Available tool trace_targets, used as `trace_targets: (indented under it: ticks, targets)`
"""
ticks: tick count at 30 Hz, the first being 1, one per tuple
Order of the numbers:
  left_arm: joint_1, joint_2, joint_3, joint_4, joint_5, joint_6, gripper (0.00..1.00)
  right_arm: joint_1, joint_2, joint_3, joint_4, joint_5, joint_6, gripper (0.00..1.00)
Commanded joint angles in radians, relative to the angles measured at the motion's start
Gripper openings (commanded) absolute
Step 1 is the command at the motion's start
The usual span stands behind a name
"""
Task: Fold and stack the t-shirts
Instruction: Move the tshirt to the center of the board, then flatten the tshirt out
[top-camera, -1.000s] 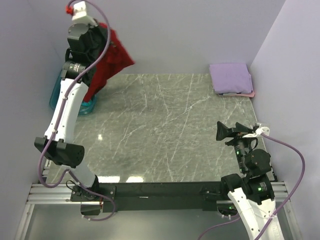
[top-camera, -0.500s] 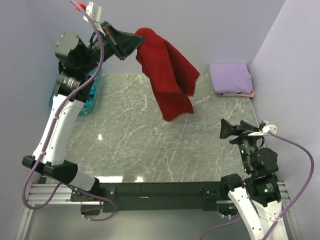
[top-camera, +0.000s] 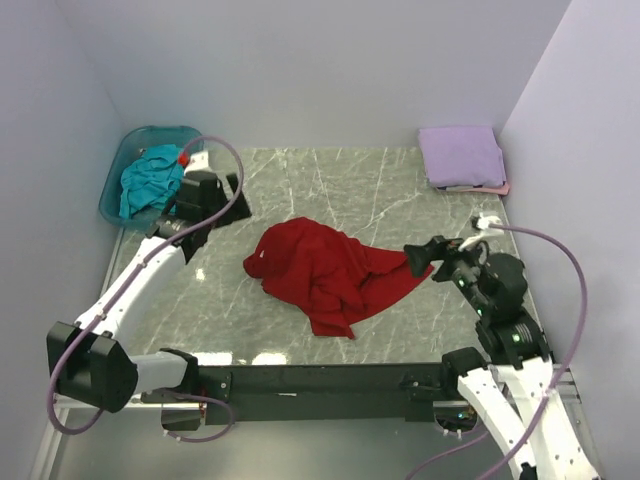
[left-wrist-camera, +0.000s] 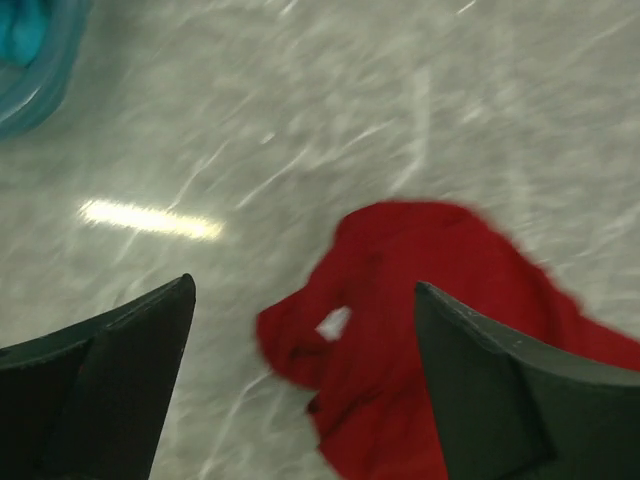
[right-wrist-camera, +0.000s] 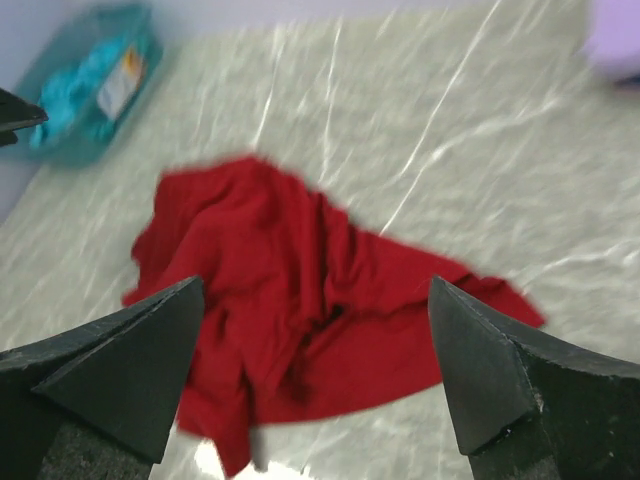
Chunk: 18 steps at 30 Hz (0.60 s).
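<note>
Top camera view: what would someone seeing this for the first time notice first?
The deep red t-shirt lies crumpled in the middle of the marble table, with the left gripper and right gripper open on either side of it, holding nothing. Next comes the folded lavender t-shirt in the far right corner, and the teal t-shirt bunched in the plastic tub at the far left.

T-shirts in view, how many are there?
4: red one crumpled mid-table, teal one in the tub, lavender one folded far right, atop a pink one; more may hide.
</note>
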<state>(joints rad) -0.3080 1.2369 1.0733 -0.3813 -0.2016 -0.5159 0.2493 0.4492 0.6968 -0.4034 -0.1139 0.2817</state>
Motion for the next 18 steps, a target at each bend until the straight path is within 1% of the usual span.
trace_targets:
  ticks: [1,2,4,5,7,8,9,10,11,12,13,14,15,16,17,18]
  targets:
    - [-0.017,-0.083,-0.051,-0.068,-0.124,0.031,0.97,0.007,0.112,0.026,-0.018,-0.166,0.039,1.0]
    - [-0.049,-0.094,-0.067,-0.073,-0.111,0.025,0.97,0.005,0.173,0.029,-0.021,-0.185,0.06,1.0]
    - [-0.098,-0.122,-0.107,-0.073,-0.073,0.02,0.95,0.005,0.229,0.03,-0.034,-0.214,0.08,1.0]
    - [-0.164,-0.131,-0.119,-0.067,-0.059,0.01,0.95,0.005,0.276,0.027,-0.037,-0.222,0.102,1.0]
    - [-0.242,-0.136,-0.145,-0.053,-0.019,-0.007,0.91,0.005,0.333,0.024,-0.051,-0.205,0.122,1.0]
    - [-0.329,-0.131,-0.147,-0.039,-0.01,-0.034,0.89,0.005,0.348,0.02,-0.055,-0.188,0.14,1.0]
    - [-0.376,-0.105,-0.147,-0.033,-0.006,-0.048,0.88,0.005,0.359,0.014,-0.054,-0.172,0.148,1.0]
    - [-0.469,-0.088,-0.132,-0.027,-0.007,-0.071,0.86,0.002,0.377,0.001,-0.052,-0.155,0.161,1.0]
    - [-0.514,-0.064,-0.118,-0.022,-0.01,-0.081,0.84,0.004,0.387,-0.005,-0.048,-0.115,0.168,0.96]
    - [-0.554,-0.004,-0.098,-0.024,-0.015,-0.088,0.84,0.004,0.396,-0.009,-0.048,-0.1,0.172,0.93]
    - [-0.622,0.031,-0.045,-0.03,-0.034,-0.095,0.83,0.001,0.416,-0.017,-0.045,-0.084,0.177,0.92]
    - [-0.653,0.07,-0.017,-0.034,-0.045,-0.093,0.83,-0.004,0.43,-0.02,-0.045,-0.075,0.175,0.9]
    - [-0.678,0.147,0.014,-0.048,-0.053,-0.092,0.82,-0.005,0.442,-0.023,-0.038,-0.07,0.178,0.88]
    - [-0.716,0.188,0.072,-0.057,-0.073,-0.082,0.82,-0.01,0.463,-0.032,-0.034,-0.069,0.183,0.87]
    - [-0.73,0.263,0.103,-0.073,-0.084,-0.081,0.81,-0.025,0.477,-0.039,-0.026,-0.07,0.183,0.86]
    - [-0.74,0.297,0.131,-0.093,-0.093,-0.081,0.8,-0.033,0.486,-0.045,-0.009,-0.078,0.188,0.84]
